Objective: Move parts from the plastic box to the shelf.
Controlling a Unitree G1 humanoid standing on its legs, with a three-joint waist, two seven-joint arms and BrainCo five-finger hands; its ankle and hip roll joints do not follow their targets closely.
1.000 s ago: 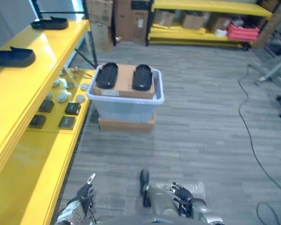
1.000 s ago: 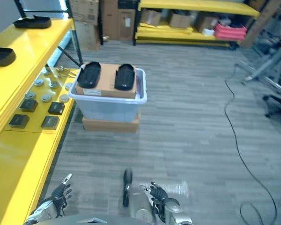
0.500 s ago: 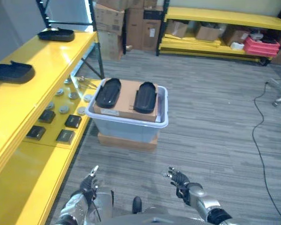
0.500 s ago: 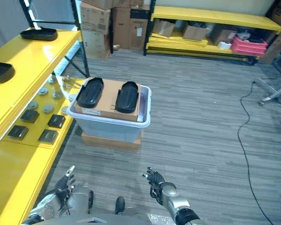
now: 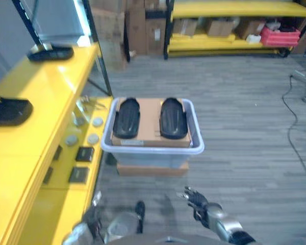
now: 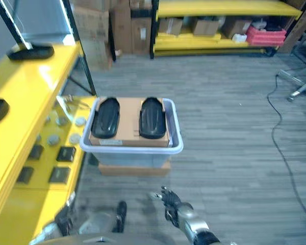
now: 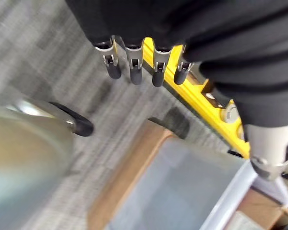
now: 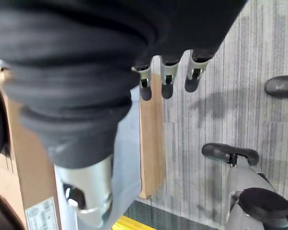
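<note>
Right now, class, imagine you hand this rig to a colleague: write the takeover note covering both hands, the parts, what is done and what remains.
Left hand: open, empty, low beside the yellow shelf.
Right hand: open, empty, in front of the plastic box.
Two black parts lie on the cardboard box inside the plastic box.
Two similar black parts already sit on the shelf top.
Left: pick up both remaining parts and shelve them.

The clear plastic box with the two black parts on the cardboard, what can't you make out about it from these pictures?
- Inside of the clear plastic box, eye views: brown cardboard sheet hides anything beneath.
- Undersides of the two black oval parts: hidden, resting on the cardboard.
- Box bottom: flat brown carton under it, mostly covered.
- Left hand, eye views: blurred at the lower edge.
</note>
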